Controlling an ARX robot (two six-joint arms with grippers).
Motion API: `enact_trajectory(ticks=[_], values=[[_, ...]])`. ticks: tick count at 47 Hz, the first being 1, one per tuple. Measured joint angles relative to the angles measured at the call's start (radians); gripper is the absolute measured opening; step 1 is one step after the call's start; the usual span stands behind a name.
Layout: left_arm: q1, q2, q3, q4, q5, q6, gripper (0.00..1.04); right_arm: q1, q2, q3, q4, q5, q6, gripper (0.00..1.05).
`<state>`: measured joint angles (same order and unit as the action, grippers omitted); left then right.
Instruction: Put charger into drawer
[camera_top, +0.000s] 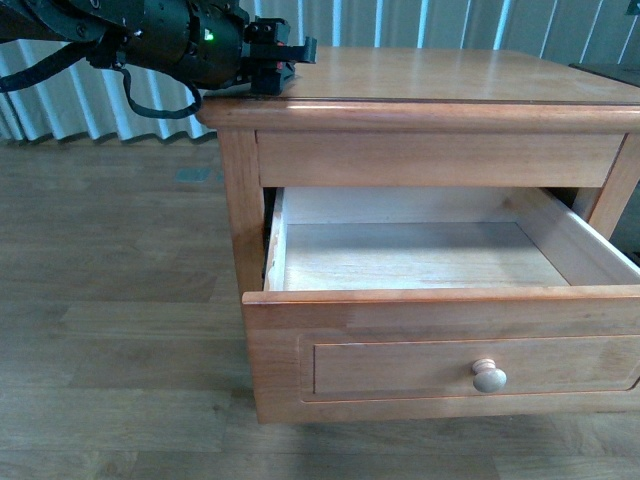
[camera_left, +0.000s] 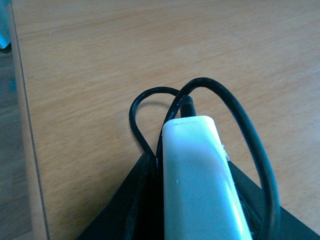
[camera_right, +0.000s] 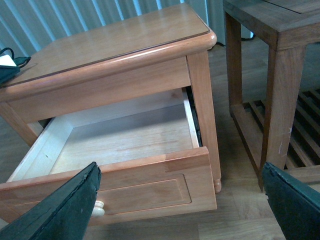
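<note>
1. Left gripper (camera_top: 272, 66): at 11 o'clock in the front view, over the front-left corner of the table top (camera_top: 450, 75). It is clamped on the charger. The left wrist view shows black fingers (camera_left: 137, 200) tight against both long sides of the white block.
2. Charger (camera_left: 197, 180): the block lies lengthwise between the fingers. Its black cable (camera_left: 245, 125) leaves the far end and makes two loops over the wood. Can't tell whether the block rests on the table top or sits just above it.
3. Right gripper (camera_right: 182, 200): jaws spread wide, nothing between them, touching nothing. It hangs in front of the drawer, on the knob side, and is out of the front view.
4. Drawer (camera_top: 440, 296): stands open, filling 3 to 6 o'clock of the front view, with the pale wood interior in full view. The round pale knob (camera_top: 489, 377) is at 5 o'clock on the front panel.
5. Charger vs drawer: well apart. The charger is up at table-top level, at 11 o'clock from the drawer opening, so it is not in the drawer.
6. The right wrist view confirms this: a white sliver of the block sits with the black gripper at the far corner of the table top.
7. Surroundings: a darker table (camera_right: 270, 30) stands beside the drawer unit on the robot's right. There is plank floor (camera_top: 110, 300) at 9 o'clock and pale vertical slats (camera_top: 60, 100) behind at 10 o'clock.
</note>
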<state>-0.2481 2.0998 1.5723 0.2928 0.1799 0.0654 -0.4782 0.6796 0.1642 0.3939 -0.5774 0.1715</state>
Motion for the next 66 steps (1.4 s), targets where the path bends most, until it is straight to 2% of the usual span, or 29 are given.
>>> enact_trajectory(ticks=[20,42,66], values=[[-0.099,-0.111,-0.084,0.041,0.074,0.003,0.34,0.0,0.0,0.0,0.0,0.0,0.0,0.96],[-0.246,-0.169,-0.177,0.039,0.148,0.048,0.33,0.0,0.0,0.0,0.0,0.0,0.0,0.96],[-0.258,-0.074,-0.243,0.027,0.153,0.046,0.33,0.0,0.0,0.0,0.0,0.0,0.0,0.96]])
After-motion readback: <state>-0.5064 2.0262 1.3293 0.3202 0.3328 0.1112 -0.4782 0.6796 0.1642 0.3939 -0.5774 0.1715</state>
